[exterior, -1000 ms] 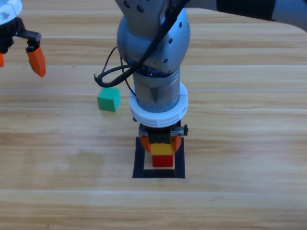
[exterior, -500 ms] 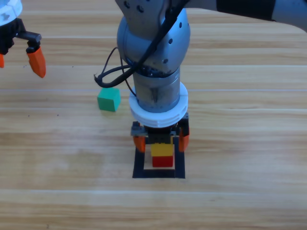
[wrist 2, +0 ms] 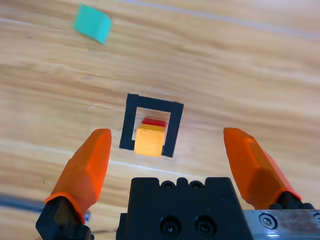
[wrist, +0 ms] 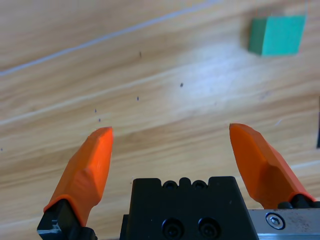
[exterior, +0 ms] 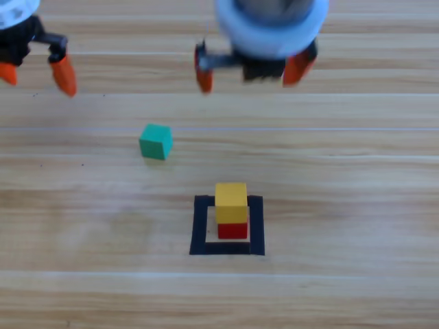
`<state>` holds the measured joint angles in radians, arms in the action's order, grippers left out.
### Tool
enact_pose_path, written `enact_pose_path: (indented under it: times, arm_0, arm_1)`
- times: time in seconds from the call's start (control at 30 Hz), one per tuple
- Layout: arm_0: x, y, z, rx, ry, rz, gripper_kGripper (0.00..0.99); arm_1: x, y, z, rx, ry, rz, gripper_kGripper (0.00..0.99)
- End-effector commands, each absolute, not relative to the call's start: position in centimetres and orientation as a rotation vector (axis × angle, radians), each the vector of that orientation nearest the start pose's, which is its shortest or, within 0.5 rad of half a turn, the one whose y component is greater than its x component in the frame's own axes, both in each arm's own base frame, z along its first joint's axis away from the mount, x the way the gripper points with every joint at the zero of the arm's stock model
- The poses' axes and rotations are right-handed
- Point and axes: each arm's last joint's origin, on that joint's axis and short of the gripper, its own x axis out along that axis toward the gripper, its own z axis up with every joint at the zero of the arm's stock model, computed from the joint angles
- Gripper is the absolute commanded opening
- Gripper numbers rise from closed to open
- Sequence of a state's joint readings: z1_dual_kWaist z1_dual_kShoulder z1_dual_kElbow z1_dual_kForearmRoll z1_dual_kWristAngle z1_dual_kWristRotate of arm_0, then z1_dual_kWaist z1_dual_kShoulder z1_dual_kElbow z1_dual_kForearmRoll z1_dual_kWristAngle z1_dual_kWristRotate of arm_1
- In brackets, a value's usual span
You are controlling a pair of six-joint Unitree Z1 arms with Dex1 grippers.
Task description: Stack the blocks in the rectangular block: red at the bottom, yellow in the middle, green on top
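- Right gripper (exterior: 250,68) high near the top edge of the high view, jaws spread wide, nothing between them; the arm above it is cut off by the frame and the gripper looks blurred.
- Left gripper (exterior: 38,72) at the top-left corner, only partly in frame: one orange finger fully seen, the other clipped at the left edge. In the left wrist view the left gripper's jaws stand wide apart and empty.
- Yellow cube (exterior: 231,201) sits on the red cube (exterior: 233,231), inside the black tape square (exterior: 200,226). From above, only a front strip of the red cube shows; the rest is covered by the yellow cube.
- Right wrist view: same stack seen between the open jaws, with the red cube reduced to a thin sliver behind the yellow cube; the stack is well clear of the jaws.
- Green cube (exterior: 156,141) stands alone on the table (exterior: 343,178), up and left of the tape square, well apart from the stack and from both grippers.
- Left wrist view: green cube near the upper right corner; a dark strip at the right edge, too cut off to identify.
- Surface: light wooden planks with long seams running across; a few small dark specks visible in the left wrist view. Nothing of the room beyond the table shows.
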<state>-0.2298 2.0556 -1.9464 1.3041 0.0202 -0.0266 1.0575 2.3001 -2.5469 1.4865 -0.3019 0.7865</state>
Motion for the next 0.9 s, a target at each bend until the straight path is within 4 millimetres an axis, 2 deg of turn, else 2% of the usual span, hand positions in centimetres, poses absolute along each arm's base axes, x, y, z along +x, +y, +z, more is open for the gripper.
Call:
enact_pose_path:
  times: [0.03, 0.1, 0.13, 0.17, 0.2, 0.27, 0.33, 0.47, 0.57, 0.6, 0.7, 0.9]
  arm_0:
    - [43.0, -11.1, 27.4, 0.109, 1.498, -0.112, 0.990]
    - [43.2, -13.5, 26.2, 0.123, 1.514, -0.123, 0.990]
    - [43.1, -14.6, 25.7, 0.127, 1.519, -0.126, 0.990]
    - [42.9, -15.6, 25.3, 0.133, 1.528, -0.130, 0.990]
    - [42.8, -16.5, 24.8, 0.140, 1.537, -0.136, 0.990]
    - [42.3, -18.4, 24.3, 0.150, 1.537, -0.152, 0.989]
    - [41.8, -20.1, 24.4, 0.152, 1.527, -0.164, 0.985]
    - [41.3, -21.8, 24.7, 0.143, 1.508, -0.179, 0.974]
    - [41.0, -22.6, 25.0, 0.140, 1.499, -0.188, 0.974]
    - [40.9, -22.9, 24.9, 0.139, 1.499, -0.186, 0.974]
    - [41.0, -23.5, 24.3, 0.142, 1.502, -0.170, 0.976]
    - [41.9, -23.8, 22.7, 0.155, 1.506, -0.140, 0.969]
  arm_1:
    - [23.4, 37.7, 38.8, -0.228, 1.078, 0.315, 0.989]
    - [23.9, 35.3, 38.4, -0.271, 1.059, 0.348, 0.989]
    - [23.7, 33.4, 38.1, -0.260, 1.036, 0.404, 0.989]
    - [23.2, 30.6, 37.6, -0.209, 0.996, 0.502, 0.989]
    - [22.5, 27.3, 36.8, -0.143, 0.931, 0.613, 0.989]
    - [20.6, 22.9, 35.8, -0.125, 0.774, 0.758, 0.989]
    - [18.9, 21.0, 35.1, -0.248, 0.740, 0.791, 0.990]
    - [17.6, 19.2, 33.3, -0.398, 0.696, 0.793, 0.990]
    - [16.8, 18.5, 34.0, -0.464, 0.673, 0.847, 0.990]
    - [16.2, 18.3, 34.1, -0.463, 0.672, 0.918, 0.990]
    - [16.0, 18.8, 33.7, -0.472, 0.697, 1.021, 0.990]
    - [15.8, 18.9, 33.6, -0.449, 0.709, 1.061, 0.989]
